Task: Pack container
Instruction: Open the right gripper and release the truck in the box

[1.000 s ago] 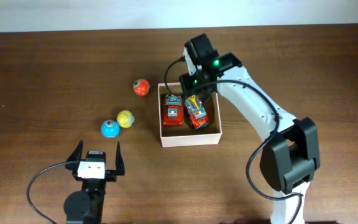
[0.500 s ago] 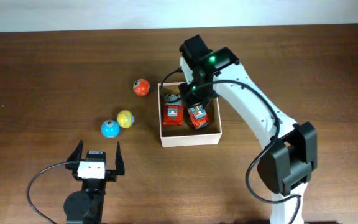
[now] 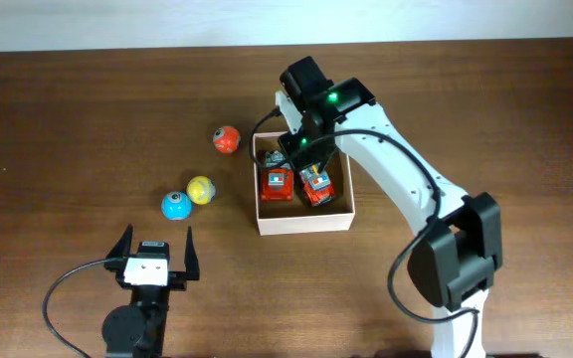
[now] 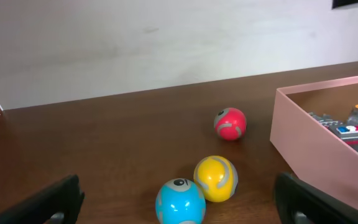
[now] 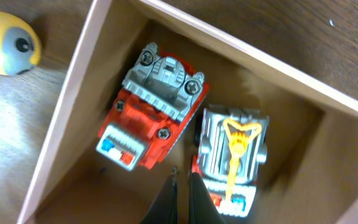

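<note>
Now, container [image 3: 304, 225]: sits open-topped on the wooden table [image 3: 68, 109], in front of the right arm and well apart from the left one.
Already packed: a red fire truck [image 5: 151, 115] and a tow truck with a yellow hook [image 5: 232, 155] lie side by side on the cardboard floor, close together.
Left to pack: red ball [image 3: 226, 139] alone just beside the container's far-left corner; yellow ball [image 3: 200, 189] and blue ball [image 3: 175, 205] touching each other, near the left wall.
Right gripper [image 5: 180, 198]: hangs above the trucks inside the container's outline, fingertips pinched together with nothing between them.
Left gripper [image 3: 154, 245]: parked near the table's front edge, jaws spread wide, grasping nothing, facing the balls.
Step in hand, as I judge it: clear the box and go for a ball.
Doing it well: rise straight up before swinging sideways, so the fingers do not catch a truck or the thin wall.
Ball choice: the red one looks easiest, standing free and nearest the right arm.
Approach: spread the jaws before descending, come down from above centred on the ball, and close slowly.
Risk: a ball rolls at any glancing touch; nudging the yellow-blue pair would likely scatter both.
Placement: the bare floor nearest the container's front wall seems the best spot.
</note>
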`<control>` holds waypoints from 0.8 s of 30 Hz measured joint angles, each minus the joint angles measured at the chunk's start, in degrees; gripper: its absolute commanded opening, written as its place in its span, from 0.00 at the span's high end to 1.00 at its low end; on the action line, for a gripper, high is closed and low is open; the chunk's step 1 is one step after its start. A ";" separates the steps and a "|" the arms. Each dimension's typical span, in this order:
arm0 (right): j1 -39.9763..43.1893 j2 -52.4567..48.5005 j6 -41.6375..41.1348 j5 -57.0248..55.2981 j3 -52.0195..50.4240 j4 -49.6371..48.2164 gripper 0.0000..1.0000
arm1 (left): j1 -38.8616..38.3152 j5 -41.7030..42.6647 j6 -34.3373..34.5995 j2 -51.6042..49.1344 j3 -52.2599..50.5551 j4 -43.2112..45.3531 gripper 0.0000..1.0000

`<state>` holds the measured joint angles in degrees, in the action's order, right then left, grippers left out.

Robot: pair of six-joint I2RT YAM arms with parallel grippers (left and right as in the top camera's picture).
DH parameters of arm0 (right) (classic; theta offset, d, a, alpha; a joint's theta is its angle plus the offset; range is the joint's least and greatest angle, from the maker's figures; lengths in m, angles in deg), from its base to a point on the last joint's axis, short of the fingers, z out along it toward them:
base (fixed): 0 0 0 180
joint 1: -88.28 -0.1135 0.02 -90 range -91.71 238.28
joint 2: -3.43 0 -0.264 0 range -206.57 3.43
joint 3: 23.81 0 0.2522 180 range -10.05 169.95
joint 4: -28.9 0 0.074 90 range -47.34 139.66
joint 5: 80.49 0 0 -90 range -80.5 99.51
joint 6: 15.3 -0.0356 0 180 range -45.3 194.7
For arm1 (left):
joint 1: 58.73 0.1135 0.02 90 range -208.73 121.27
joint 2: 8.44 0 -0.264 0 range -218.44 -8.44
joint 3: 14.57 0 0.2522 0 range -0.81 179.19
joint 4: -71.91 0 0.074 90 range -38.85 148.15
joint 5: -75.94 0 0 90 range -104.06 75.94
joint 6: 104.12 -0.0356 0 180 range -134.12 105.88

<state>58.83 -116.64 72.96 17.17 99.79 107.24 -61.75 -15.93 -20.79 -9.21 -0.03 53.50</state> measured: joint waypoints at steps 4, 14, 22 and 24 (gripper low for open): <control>0.00 -1.84 1.77 0.00 -0.02 -1.03 0.96 | 0.00 0.00 0.00 0.00 0.00 0.00 0.01; 0.00 -2.99 3.91 -0.52 0.00 -3.15 0.96 | 0.00 0.00 0.00 0.00 0.00 0.00 0.01; 0.04 -4.22 5.01 -0.96 0.00 -3.52 0.97 | 0.00 0.00 0.00 0.00 0.00 -0.02 0.01; 0.04 -5.20 5.03 -0.96 0.00 -3.52 0.96 | 0.00 0.00 0.00 0.00 0.00 0.00 0.01</control>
<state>58.88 -121.84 77.99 16.20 99.79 103.72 -61.75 -15.93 -20.79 -9.21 -0.03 53.50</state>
